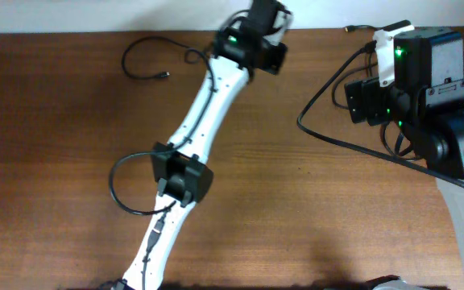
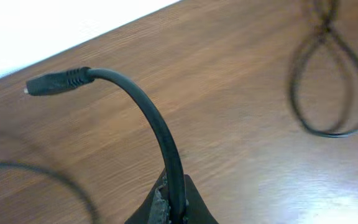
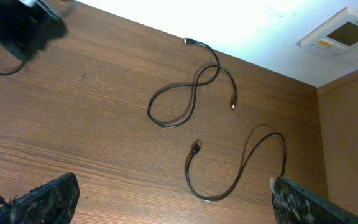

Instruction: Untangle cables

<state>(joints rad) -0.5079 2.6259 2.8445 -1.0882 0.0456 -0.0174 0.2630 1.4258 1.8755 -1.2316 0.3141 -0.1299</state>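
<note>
My left gripper (image 2: 174, 210) is shut on a black cable (image 2: 157, 127). The cable arches up out of the jaws and ends in a plug (image 2: 50, 83) that hangs free above the table. Seen from overhead, that gripper (image 1: 271, 12) is at the table's far edge. A second cable (image 2: 328, 93) lies looped on the wood to its right. In the right wrist view, a figure-eight cable (image 3: 188, 93) and a curved cable (image 3: 232, 174) lie apart on the table. My right gripper (image 3: 176, 202) hangs open high above them, holding nothing. Another thin cable (image 1: 139, 56) lies at the far left.
The white left arm (image 1: 196, 129) stretches diagonally across the table's middle, with its own black loop (image 1: 115, 189) beside it. A thick black lead (image 1: 316, 129) sweeps out from the right arm (image 1: 425, 80). A white wall borders the table's far edge.
</note>
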